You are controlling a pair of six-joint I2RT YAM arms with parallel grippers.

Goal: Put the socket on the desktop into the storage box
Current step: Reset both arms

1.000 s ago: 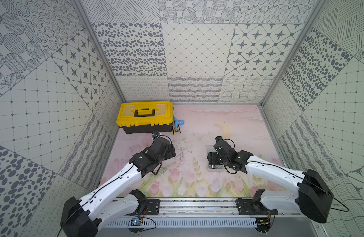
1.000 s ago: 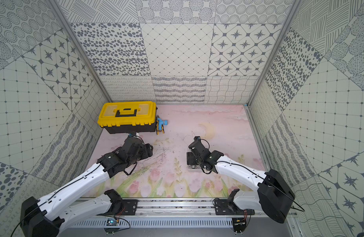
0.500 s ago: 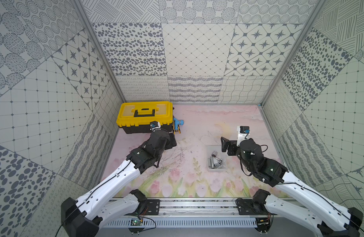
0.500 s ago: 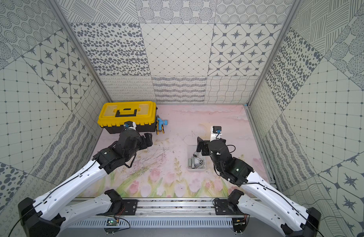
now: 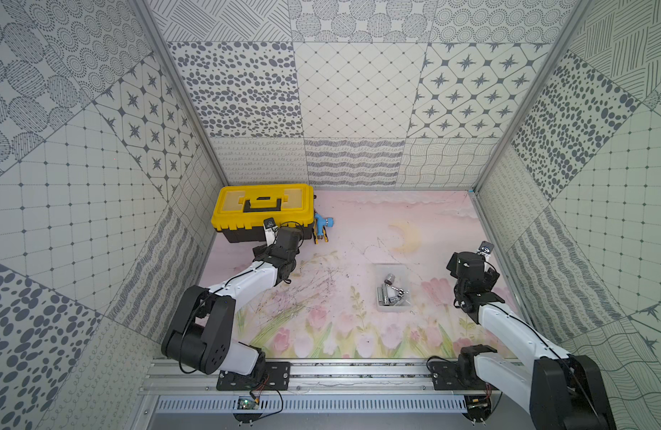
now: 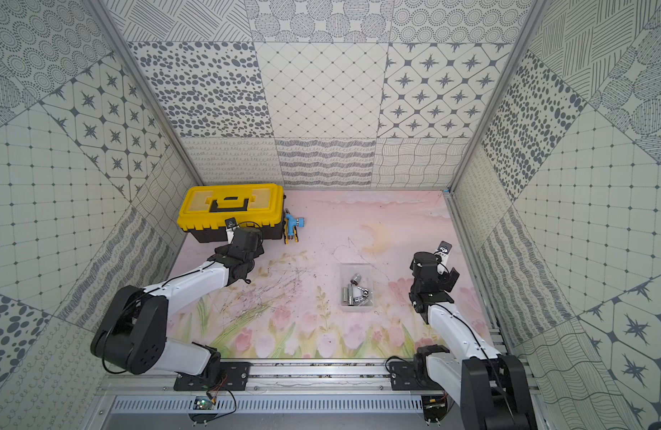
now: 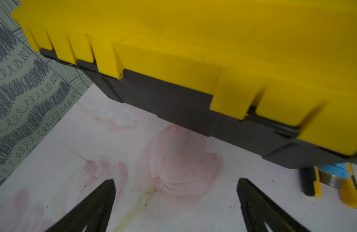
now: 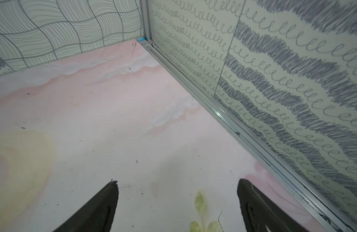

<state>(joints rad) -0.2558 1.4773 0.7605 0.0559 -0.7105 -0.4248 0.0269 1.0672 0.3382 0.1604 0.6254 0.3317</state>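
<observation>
The storage box (image 5: 391, 266) (image 6: 356, 266), a small clear tray, lies on the pink mat right of centre. Several metal sockets (image 5: 391, 294) (image 6: 355, 292) lie inside it, and every socket I can see is in there. My left gripper (image 7: 176, 183) is open and empty over bare mat, facing the front of the toolbox; in a top view it sits at the end of the left arm (image 5: 286, 240). My right gripper (image 8: 176, 183) is open and empty over bare mat by the right wall, to the right of the box, at the end of the right arm (image 5: 467, 265).
A yellow-lidded black toolbox (image 5: 264, 208) (image 6: 230, 208) (image 7: 193, 50) stands at the back left, lid down. A blue and yellow tool (image 5: 321, 231) (image 6: 292, 229) (image 7: 342, 180) lies beside its right end. A metal rail (image 8: 234, 128) runs along the foot of the right wall.
The right gripper has left the storage box and swung back to the right wall. The left gripper moved back towards the toolbox. Both sets of jaws opened wider.
</observation>
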